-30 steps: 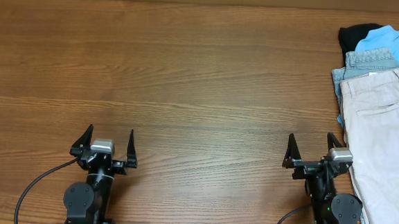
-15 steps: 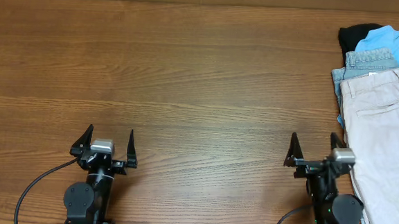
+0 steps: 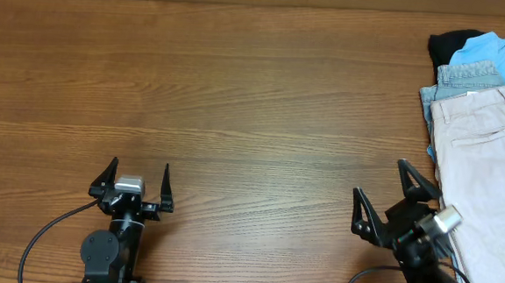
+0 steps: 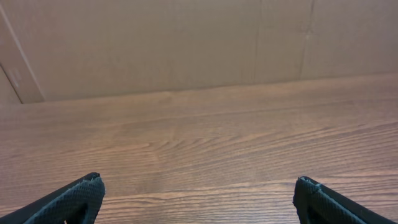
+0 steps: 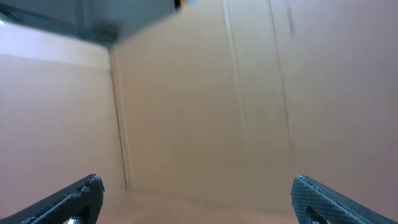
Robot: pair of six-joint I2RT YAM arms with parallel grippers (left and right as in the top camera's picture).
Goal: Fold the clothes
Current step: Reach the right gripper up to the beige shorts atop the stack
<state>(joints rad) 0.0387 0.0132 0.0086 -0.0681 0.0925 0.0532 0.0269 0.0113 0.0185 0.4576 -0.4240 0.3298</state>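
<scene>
Clothes (image 3: 480, 129) not started yet: your right gripper (image 3: 380, 180) has its fingers spread apart, empty, angled toward the pile and just beside the edge of the beige shorts (image 3: 492, 174); its wrist view shows only blurred wall (image 5: 199, 93). Left gripper (image 3: 139, 165) is also spread wide and empty, over bare table (image 3: 238, 97), well apart from everything. The pile lies at the table's right edge. Beige shorts are on top, laid flat, waistband and welt pocket showing, running off frame. Under them are light-blue denim shorts (image 3: 467, 77), then a sky-blue garment (image 3: 486, 49) and a black garment (image 3: 443, 43) bunched at the far end. Nothing looks folded; you'd likely pull the beige shorts to the open middle first.
</scene>
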